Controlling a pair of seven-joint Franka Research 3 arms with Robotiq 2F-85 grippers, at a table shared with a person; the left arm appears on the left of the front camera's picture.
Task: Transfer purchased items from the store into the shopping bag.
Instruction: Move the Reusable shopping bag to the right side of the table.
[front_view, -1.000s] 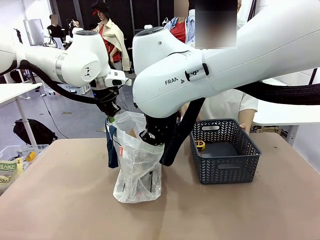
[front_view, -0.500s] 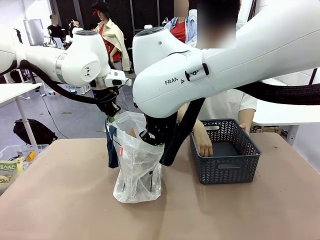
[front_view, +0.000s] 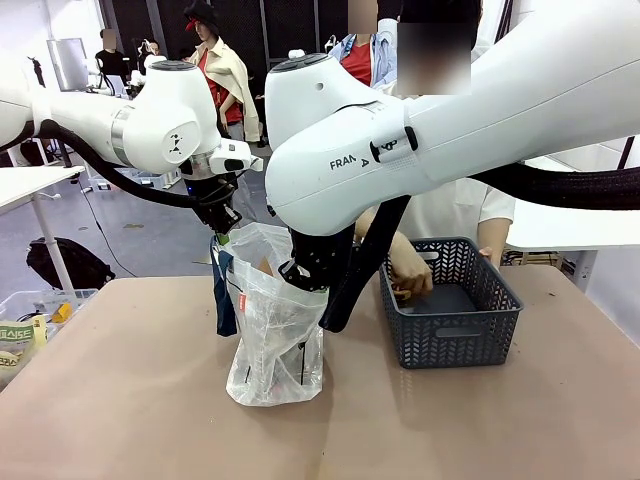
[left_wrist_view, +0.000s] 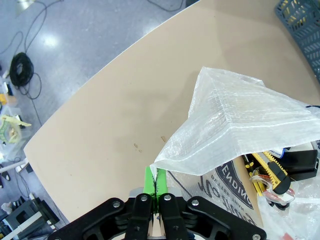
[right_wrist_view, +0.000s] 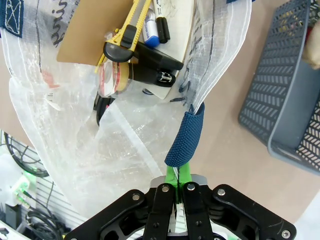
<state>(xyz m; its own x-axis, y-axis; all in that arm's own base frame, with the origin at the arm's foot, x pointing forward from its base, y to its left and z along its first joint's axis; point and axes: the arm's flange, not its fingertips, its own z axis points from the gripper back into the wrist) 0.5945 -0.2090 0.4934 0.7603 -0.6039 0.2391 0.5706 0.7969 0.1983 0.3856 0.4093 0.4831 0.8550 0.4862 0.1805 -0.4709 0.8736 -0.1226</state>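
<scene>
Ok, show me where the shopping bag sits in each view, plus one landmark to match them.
Front view: the shopping bag stands upright at picture centre.
Left wrist view: lower right, its whitish rim spread wide.
Right wrist view: left and middle, mouth open toward the camera.
Shared landmark: the dark grey basket, at right in front, top right corner in left wrist, right edge in right wrist.

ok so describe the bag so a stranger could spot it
On the tan table, left of the dark grey basket, a bag stands upright near the middle. Unlike the stiff perforated basket, it is crinkly see-through plastic with navy straps.
</scene>
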